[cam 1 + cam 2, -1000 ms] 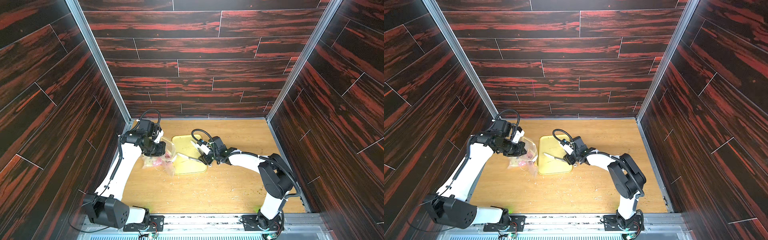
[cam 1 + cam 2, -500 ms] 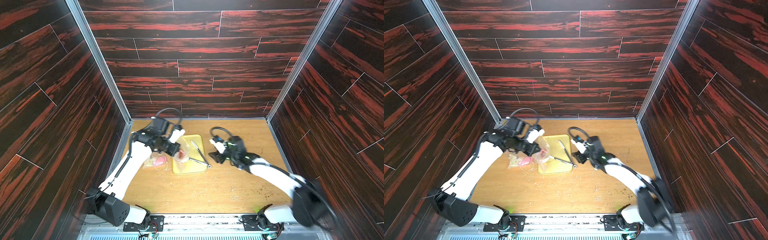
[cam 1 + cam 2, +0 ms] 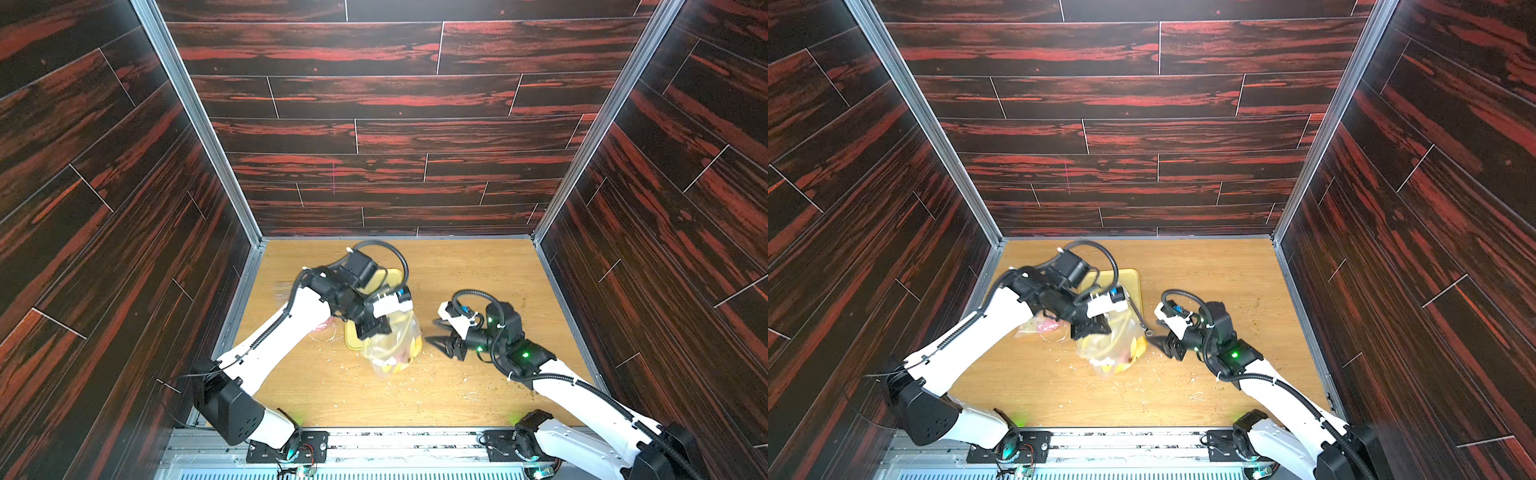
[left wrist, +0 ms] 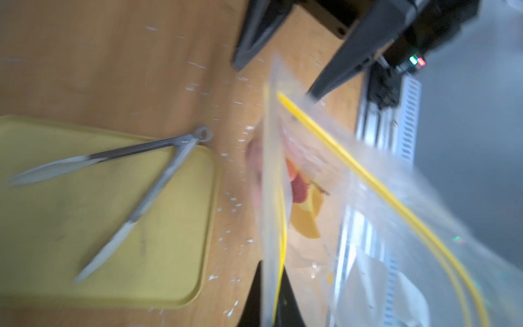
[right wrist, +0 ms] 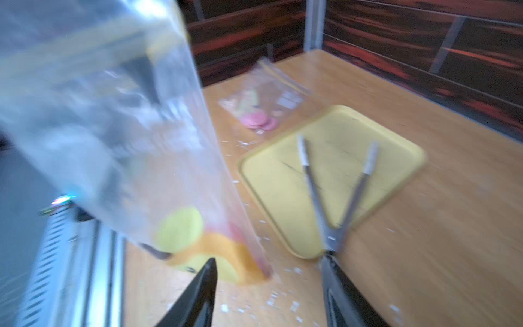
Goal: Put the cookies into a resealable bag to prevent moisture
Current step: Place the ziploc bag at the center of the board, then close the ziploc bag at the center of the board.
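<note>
Wooden counter [image 3: 457,399]: our left fingers [image 3: 376,330] clamp the hanging bag [image 3: 392,351] by its top; right fingers [image 3: 440,344], half-open and apparently empty, move beside it.

A: Both top views are bright, evenly lit and mostly sharp; the left arm [image 3: 984,332] blurs slightly.
B: The wrist views smear badly. The bag [image 5: 113,113] and tongs [image 4: 158,184] streak.

Light wooden table [image 3: 478,270], and here's what's on it: a yellow tray [image 5: 396,158] sits flat, left of centre. A clear bag [image 5: 266,96] lies flat just beside the tray's left side, pink cookies [image 5: 259,121] inside. Metal tongs [image 5: 312,184] rest open across the tray, hinge end poking past its rim. White crumbs [image 3: 343,366] speckle the wood around the tray's near edge.
</note>
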You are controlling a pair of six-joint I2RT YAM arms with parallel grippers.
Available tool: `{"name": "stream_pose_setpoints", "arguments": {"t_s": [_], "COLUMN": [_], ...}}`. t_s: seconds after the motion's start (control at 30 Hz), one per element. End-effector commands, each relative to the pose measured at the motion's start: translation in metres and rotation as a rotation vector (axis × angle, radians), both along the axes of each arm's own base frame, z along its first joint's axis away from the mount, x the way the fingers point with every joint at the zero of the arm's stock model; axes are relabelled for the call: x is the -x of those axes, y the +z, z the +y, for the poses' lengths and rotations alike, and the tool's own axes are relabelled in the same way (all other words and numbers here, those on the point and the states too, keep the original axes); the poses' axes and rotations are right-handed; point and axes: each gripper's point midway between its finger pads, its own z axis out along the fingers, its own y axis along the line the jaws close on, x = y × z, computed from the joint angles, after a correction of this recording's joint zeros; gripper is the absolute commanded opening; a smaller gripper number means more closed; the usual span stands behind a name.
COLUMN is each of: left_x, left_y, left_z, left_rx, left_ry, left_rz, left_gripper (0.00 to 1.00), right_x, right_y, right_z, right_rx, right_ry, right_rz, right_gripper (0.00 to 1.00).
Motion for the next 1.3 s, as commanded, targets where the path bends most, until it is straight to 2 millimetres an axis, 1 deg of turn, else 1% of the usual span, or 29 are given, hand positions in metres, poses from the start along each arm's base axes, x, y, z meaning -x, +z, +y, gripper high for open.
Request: {"name": "stream_pose_setpoints", "arguments": {"t_s": [0.0, 0.1, 0.23, 0.33, 0.47, 0.6, 0.7, 0.83, 0.97, 1.03, 1.17, 1.27], "left_x": [0.021, 0.017, 0.026, 0.031, 0.039, 0.042, 0.042, 0.038, 0.036, 0.034, 0.031, 0.030], "left_y": [-0.007, -0.029, -0.041, -0.045, -0.051, -0.058, -0.061, -0.060, -0.062, -0.062, -0.058, -0.058], "left_z": [-0.008, -0.003, -0.001, 0.001, 0.006, 0.011, 0.015, 0.017, 0.020, 0.021, 0.023, 0.024], "left_rx": [0.069, 0.035, 0.039, 0.038, 0.037, 0.010, -0.017, -0.036, -0.051, -0.056, -0.049, -0.044], "left_ry": [-0.152, -0.159, -0.206, -0.229, -0.283, -0.307, -0.312, -0.307, -0.301, -0.295, -0.274, -0.259], "left_rz": [-0.005, -0.050, -0.028, -0.029, -0.032, -0.028, -0.031, -0.051, -0.044, -0.046, -0.056, -0.052], "left_gripper": [0.00, 0.00, 0.00, 0.00, 0.00, 0.00, 0.00, 0.00, 0.00, 0.00, 0.00, 0.00], "right_x": [0.027, 0.036, 0.037, 0.029, 0.023, 0.015, 0.017, 0.024, 0.033, 0.035, 0.038, 0.038], "right_y": [0.010, 0.008, 0.011, 0.008, 0.011, 0.013, 0.020, 0.017, 0.013, 0.010, 0.010, 0.011], "right_z": [0.016, 0.022, 0.028, 0.032, 0.043, 0.053, 0.058, 0.063, 0.065, 0.065, 0.064, 0.065], "right_rx": [-0.103, -0.141, -0.172, -0.156, -0.178, -0.202, -0.228, -0.229, -0.223, -0.214, -0.214, -0.204], "right_ry": [0.148, 0.216, 0.265, 0.260, 0.310, 0.350, 0.401, 0.475, 0.528, 0.538, 0.552, 0.555], "right_rz": [-0.012, 0.003, -0.001, -0.020, -0.032, -0.044, -0.051, 0.001, 0.042, 0.064, 0.087, 0.101], "right_gripper": [0.58, 0.55, 0.53, 0.53, 0.53, 0.53, 0.53, 0.47, 0.38, 0.34, 0.27, 0.18]}}
